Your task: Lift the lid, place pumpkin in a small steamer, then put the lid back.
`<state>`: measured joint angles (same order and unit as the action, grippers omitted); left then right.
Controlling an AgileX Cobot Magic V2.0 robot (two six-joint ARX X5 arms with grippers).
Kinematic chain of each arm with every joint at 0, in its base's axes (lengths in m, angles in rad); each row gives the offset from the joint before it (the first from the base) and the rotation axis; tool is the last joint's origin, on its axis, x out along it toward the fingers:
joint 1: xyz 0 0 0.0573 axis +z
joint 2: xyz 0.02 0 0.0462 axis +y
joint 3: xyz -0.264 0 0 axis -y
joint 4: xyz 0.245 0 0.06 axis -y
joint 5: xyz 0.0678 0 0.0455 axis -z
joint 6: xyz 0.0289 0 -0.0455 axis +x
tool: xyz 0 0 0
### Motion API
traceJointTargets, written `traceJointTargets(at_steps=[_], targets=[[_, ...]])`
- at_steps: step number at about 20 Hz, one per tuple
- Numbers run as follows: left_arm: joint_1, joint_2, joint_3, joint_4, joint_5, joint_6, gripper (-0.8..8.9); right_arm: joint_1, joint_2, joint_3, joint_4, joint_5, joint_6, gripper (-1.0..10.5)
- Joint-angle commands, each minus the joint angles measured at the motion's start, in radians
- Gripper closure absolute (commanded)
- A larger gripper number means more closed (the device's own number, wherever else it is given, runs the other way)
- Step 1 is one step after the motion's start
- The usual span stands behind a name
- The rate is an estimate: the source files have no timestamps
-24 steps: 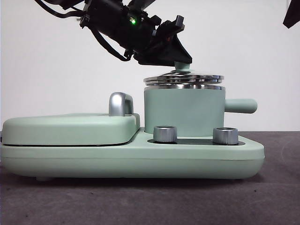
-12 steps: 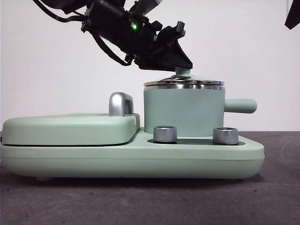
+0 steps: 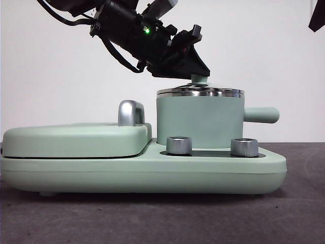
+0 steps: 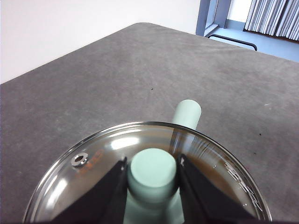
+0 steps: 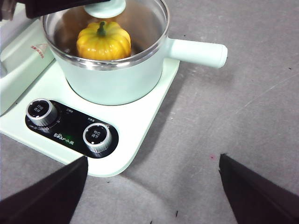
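The small steamer (image 3: 198, 122) stands on the right half of the mint-green cooker base, its side handle (image 3: 261, 115) pointing right. The glass lid (image 3: 200, 92) sits level on its steel rim. My left gripper (image 3: 195, 68) comes down from the upper left, and its jaws are shut on the lid's mint-green knob (image 4: 153, 170). The right wrist view shows the pumpkin (image 5: 103, 41) inside the steamer (image 5: 117, 79), under the glass. My right gripper (image 5: 152, 196) is open and empty, held high off to the right, a black tip (image 3: 317, 18) in the front view.
The flat griddle cover (image 3: 76, 140) with a steel handle (image 3: 130, 113) fills the base's left half. Two steel dials (image 3: 179, 145) (image 3: 244, 147) stand in front of the steamer. Grey tabletop (image 5: 243, 107) lies to the right of the base.
The left gripper has lowered the lid from just above the rim, slightly tilted, until it sits flat on the steamer. The right arm has not moved.
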<state>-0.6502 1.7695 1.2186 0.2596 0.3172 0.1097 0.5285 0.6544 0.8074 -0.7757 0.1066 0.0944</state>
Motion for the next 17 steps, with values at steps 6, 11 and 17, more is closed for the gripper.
traceJointTargets(at_steps=[6,11,17], targets=[[-0.008,0.035,0.017,-0.008,0.002,-0.047,6.01,0.006,0.004,0.005,0.005,0.003,0.011,5.1],[-0.006,-0.010,0.017,-0.089,0.002,-0.070,5.84,0.006,0.004,0.005,0.005,0.003,0.011,5.2],[0.024,-0.140,0.017,-0.274,0.002,-0.108,5.55,0.006,0.004,0.005,0.029,0.000,0.011,5.1]])
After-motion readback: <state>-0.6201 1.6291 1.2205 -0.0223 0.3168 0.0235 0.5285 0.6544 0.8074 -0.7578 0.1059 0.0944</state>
